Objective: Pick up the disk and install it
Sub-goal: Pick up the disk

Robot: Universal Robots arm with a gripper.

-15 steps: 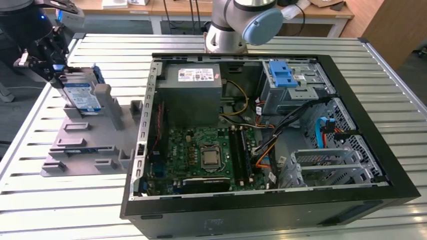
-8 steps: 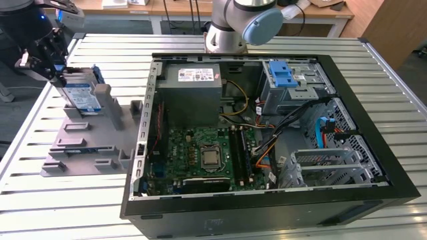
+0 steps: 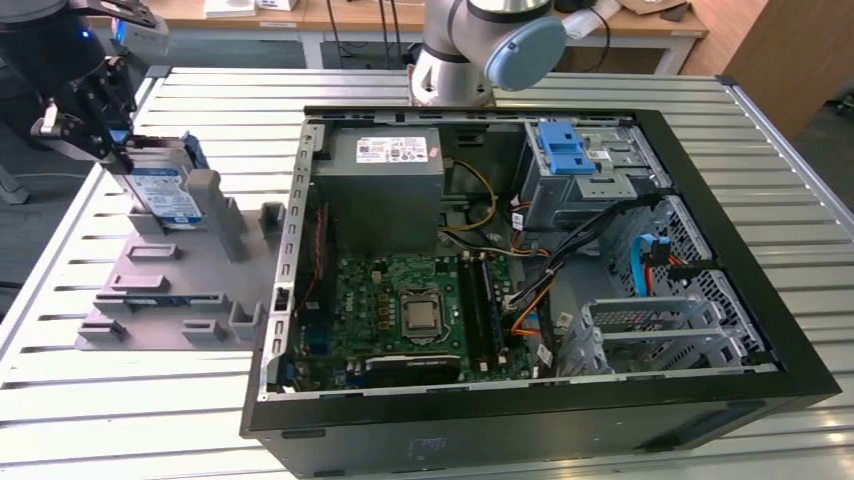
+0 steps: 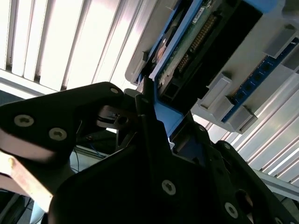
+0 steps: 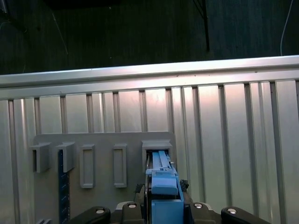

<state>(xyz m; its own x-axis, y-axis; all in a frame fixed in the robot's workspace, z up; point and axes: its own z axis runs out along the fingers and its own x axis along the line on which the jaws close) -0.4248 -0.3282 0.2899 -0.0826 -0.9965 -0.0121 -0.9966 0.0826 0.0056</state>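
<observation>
The disk (image 3: 167, 190), silver with a blue-and-white label and a blue carrier, stands on edge at the far slot of the grey fixture plate (image 3: 174, 290), at the exterior view's left. My gripper (image 3: 130, 152) is shut on its upper end. In the second wrist view a black finger (image 4: 145, 109) presses against the blue carrier, and the disk's (image 4: 196, 42) green circuit side shows beyond it. In the first wrist view the blue carrier (image 5: 162, 186) sits between the gripper's (image 5: 163, 210) jaws, pointing into the fixture's (image 5: 103, 140) slot. The disk is still in the slot.
An open black computer case (image 3: 747, 300) lies to the exterior view's right of the fixture. It holds a motherboard (image 3: 414, 310), a grey box with a white sticker (image 3: 387, 180) and a silver drive cage with a blue latch (image 3: 567, 150). The arm's base (image 3: 461, 60) stands behind it on the slatted table (image 3: 134, 400).
</observation>
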